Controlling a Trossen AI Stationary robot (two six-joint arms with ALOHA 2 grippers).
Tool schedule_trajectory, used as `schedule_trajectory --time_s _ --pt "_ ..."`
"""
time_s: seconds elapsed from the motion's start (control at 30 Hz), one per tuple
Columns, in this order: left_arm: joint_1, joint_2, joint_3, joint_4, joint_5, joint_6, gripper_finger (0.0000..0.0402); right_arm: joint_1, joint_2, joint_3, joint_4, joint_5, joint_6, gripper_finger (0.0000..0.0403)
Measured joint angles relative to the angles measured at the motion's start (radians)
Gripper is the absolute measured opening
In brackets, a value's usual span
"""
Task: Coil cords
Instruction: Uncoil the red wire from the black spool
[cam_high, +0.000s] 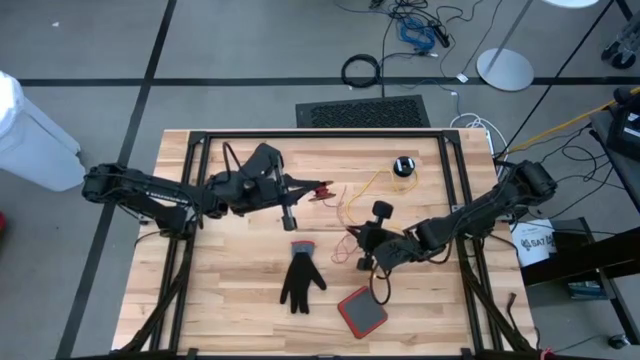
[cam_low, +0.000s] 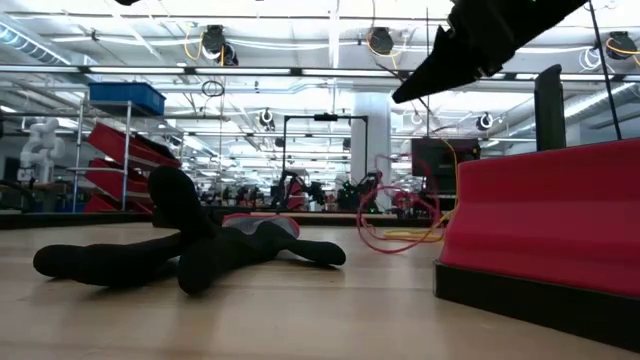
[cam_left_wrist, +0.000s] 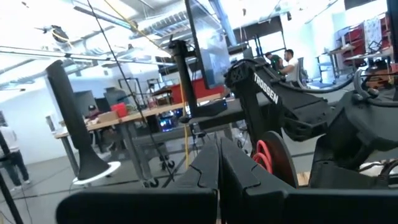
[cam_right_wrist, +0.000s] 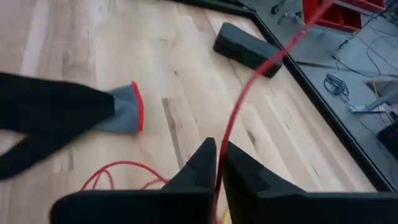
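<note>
A thin red cord (cam_right_wrist: 245, 93) runs up from between the fingers of my right gripper (cam_right_wrist: 219, 165), which is shut on it above the table's middle (cam_high: 362, 247). More red loops (cam_right_wrist: 118, 171) lie on the wood beneath. A yellow wire (cam_high: 368, 187) leads to a black puck (cam_high: 403, 166) at the far right. My left gripper (cam_high: 318, 190) is left of the puck; its fingers (cam_left_wrist: 219, 168) are shut, with a spool of red cord at their ends. My left gripper has the spool of red cord (cam_high: 323, 188) at its fingertips, coming level from the table's left. The fingers themselves hide the place of contact in the left wrist view. My right gripper pinches the red cord (cam_right_wrist: 217, 186) between its two fingers, coming from the table's right, slanting down. The cord leaves the fingers in a straight line upward (cam_right_wrist: 292, 37), and the loops below lie slack on the table.
A black glove with a grey and red cuff (cam_high: 300, 278) lies near the front middle. A red-edged grey pad (cam_high: 361, 311) lies to its right, and fills the right of the low view (cam_low: 540, 230). A black block (cam_right_wrist: 249, 46) sits by the table's dark frame (cam_high: 300, 133).
</note>
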Motion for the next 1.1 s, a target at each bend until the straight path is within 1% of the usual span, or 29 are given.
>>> schedule_trajectory --time_s 0.1,0.3,0.37,0.47,0.53,0.67,0.8,0.93,1.0,1.1 --pt "0.000 0.000 0.000 -0.002 0.000 0.008 0.0000 0.013 -0.004 0.000 0.014 0.000 -0.010 0.0041" --pt "0.000 0.000 0.001 -0.006 0.000 0.009 0.0000 0.070 -0.043 0.000 -0.010 0.001 0.024 0.0117" --pt "0.000 0.000 0.001 -0.021 0.000 0.010 0.0000 0.098 -0.061 0.000 -0.025 0.033 0.034 0.0138" --pt "0.000 0.000 0.001 -0.039 0.000 0.010 0.0000 0.133 -0.083 0.000 -0.010 0.113 0.021 0.0159" --pt "0.000 0.000 0.001 -0.040 0.000 0.010 0.0000 0.139 -0.087 0.000 0.040 0.148 -0.015 0.0165" --pt "0.000 0.000 0.001 -0.039 0.000 0.010 0.0000 0.105 -0.076 0.001 0.144 0.147 -0.123 0.0164" --pt "0.000 0.000 0.001 -0.040 0.000 0.008 0.0000 0.057 -0.070 0.000 0.266 0.080 -0.239 0.0160" --pt "0.000 0.000 0.001 -0.054 0.001 0.008 0.0000 0.030 -0.066 0.000 0.399 0.061 -0.365 0.0160" --pt "0.000 0.000 0.001 -0.064 0.001 0.008 0.0000 0.006 -0.064 0.000 0.444 0.008 -0.396 0.0160" --pt "0.000 0.000 0.001 -0.063 0.004 0.008 0.0000 -0.041 -0.055 0.001 0.490 -0.113 -0.393 0.0160"
